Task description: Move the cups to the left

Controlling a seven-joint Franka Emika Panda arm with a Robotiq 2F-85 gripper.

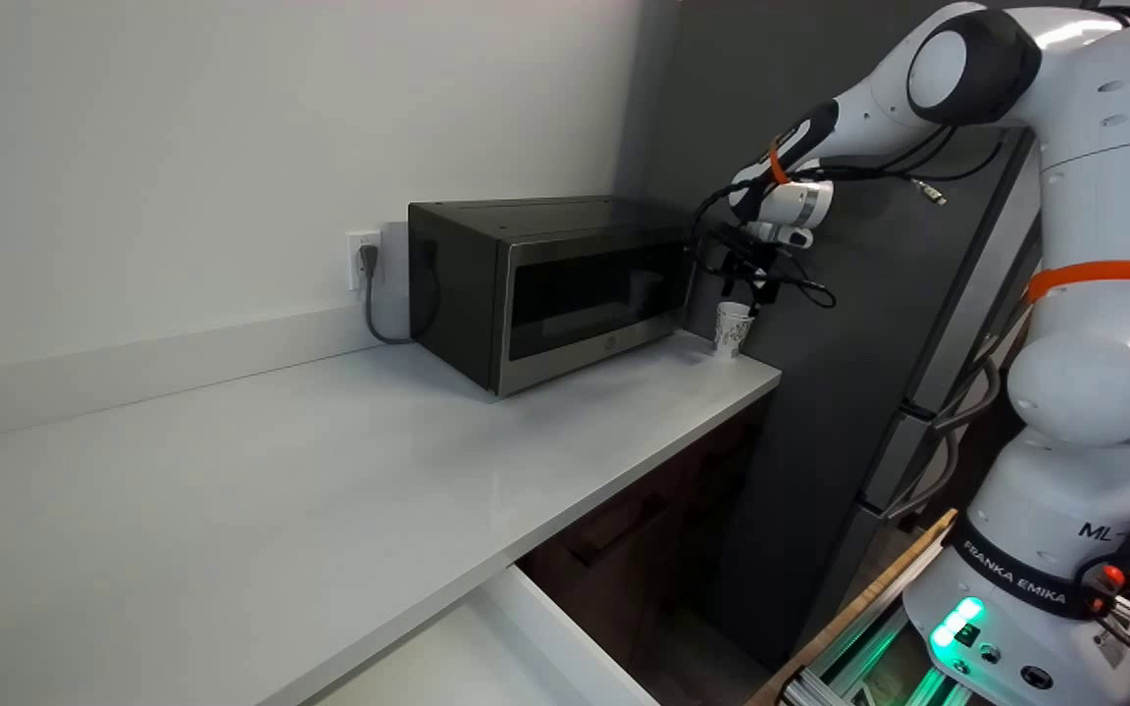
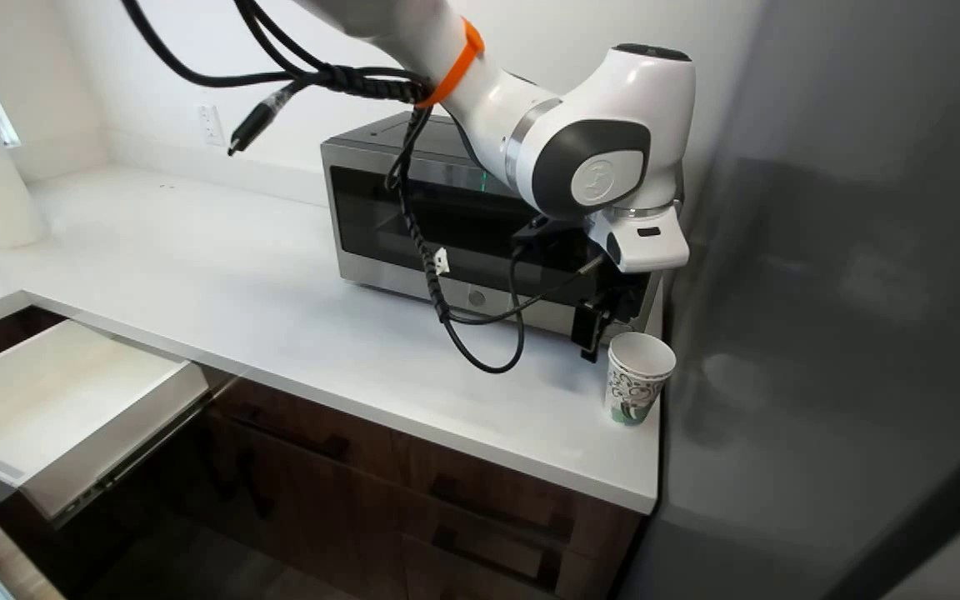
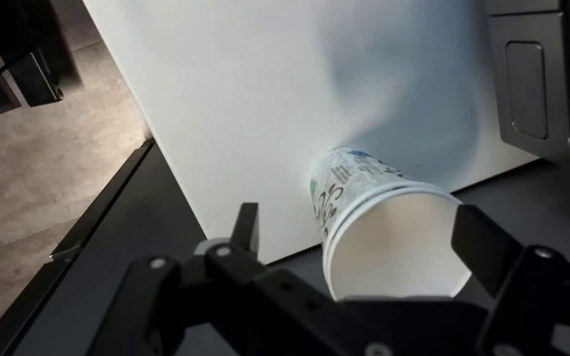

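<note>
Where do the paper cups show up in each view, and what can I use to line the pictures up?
In an exterior view: the paper cups, right of centre, about mid-height.
In an exterior view: the paper cups, right of centre, below mid-height.
In the wrist view: the paper cups, right of centre, mostly lower half, open end toward the camera.
Shared landmark: the microwave, cut off at the wrist view's right edge.

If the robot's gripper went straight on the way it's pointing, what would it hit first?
Probably the cups: in the wrist view they show mostly between the fingers of the open gripper. Depth is unclear, so they might slip in between or get bumped.
</note>
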